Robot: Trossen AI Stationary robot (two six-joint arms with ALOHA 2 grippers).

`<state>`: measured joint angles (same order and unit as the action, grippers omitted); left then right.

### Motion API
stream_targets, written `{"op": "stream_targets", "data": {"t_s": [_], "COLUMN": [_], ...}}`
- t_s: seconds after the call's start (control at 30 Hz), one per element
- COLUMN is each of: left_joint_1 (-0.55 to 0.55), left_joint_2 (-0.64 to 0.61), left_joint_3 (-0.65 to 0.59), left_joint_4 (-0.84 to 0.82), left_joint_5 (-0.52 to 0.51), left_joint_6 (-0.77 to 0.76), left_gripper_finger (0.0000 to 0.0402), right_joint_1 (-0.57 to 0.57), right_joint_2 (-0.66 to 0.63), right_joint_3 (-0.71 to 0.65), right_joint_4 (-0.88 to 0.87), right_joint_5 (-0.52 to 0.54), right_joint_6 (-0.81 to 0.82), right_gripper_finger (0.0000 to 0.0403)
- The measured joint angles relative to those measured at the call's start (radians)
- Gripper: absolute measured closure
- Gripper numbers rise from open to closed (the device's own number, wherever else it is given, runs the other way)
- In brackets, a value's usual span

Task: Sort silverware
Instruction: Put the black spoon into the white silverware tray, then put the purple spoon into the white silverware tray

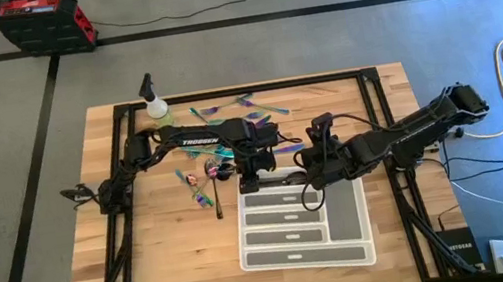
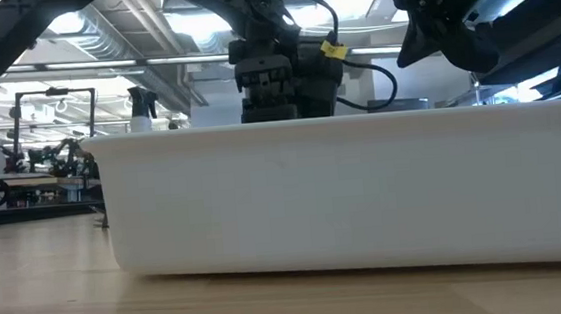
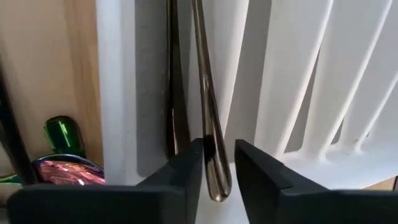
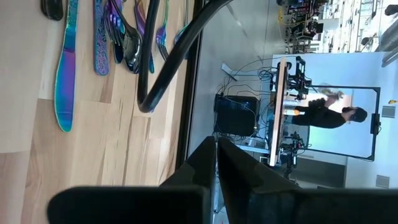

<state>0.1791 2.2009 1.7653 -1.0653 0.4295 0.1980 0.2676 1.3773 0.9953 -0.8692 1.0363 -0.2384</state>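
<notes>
The whole light wooden table (image 1: 168,255) is seen from straight above in the high view, with grey floor around it. The low view is set at table-top height, close against the wall of the white-grey compartment tray (image 2: 353,191), which fills most of that picture; the same tray is seen entire from above (image 1: 303,229). The left wrist view is held very near the tray's ribbed compartments (image 3: 311,81). The right wrist view faces along the table edge into the room, where a distant person (image 4: 329,115) is seen.
</notes>
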Motion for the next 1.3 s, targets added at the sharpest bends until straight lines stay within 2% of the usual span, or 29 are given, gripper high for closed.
{"op": "stream_targets", "data": {"t_s": [0.23,0.4,0.8,1.0,1.1,1.3], "left_joint_1": [0.000,-0.003,-0.014,-0.058,-0.088,-0.171], "left_joint_2": [0.000,-0.002,-0.002,-0.002,-0.009,-0.030], "left_joint_3": [0.000,0.000,0.000,0.000,0.000,-0.001], "left_joint_4": [0.000,0.008,0.091,0.122,0.123,0.150], "left_joint_5": [-0.005,-0.079,-0.107,-0.173,-0.266,-0.592], "left_joint_6": [0.012,0.036,0.067,0.091,0.103,0.113], "left_gripper_finger": [0.0300,0.0300,0.0299,0.0299,0.0302,0.0316], "right_joint_1": [0.000,0.000,0.000,0.000,0.000,0.000], "right_joint_2": [0.000,0.000,0.000,0.000,0.000,0.000], "right_joint_3": [0.000,0.000,0.000,0.000,0.000,0.000], "right_joint_4": [0.003,0.003,0.004,0.004,0.004,0.008], "right_joint_5": [-0.009,-0.009,-0.012,-0.012,-0.013,-0.014], "right_joint_6": [0.002,0.002,0.002,0.002,0.003,0.011], "right_gripper_finger": [0.0403,0.0403,0.0403,0.0403,0.0403,0.0403]}}
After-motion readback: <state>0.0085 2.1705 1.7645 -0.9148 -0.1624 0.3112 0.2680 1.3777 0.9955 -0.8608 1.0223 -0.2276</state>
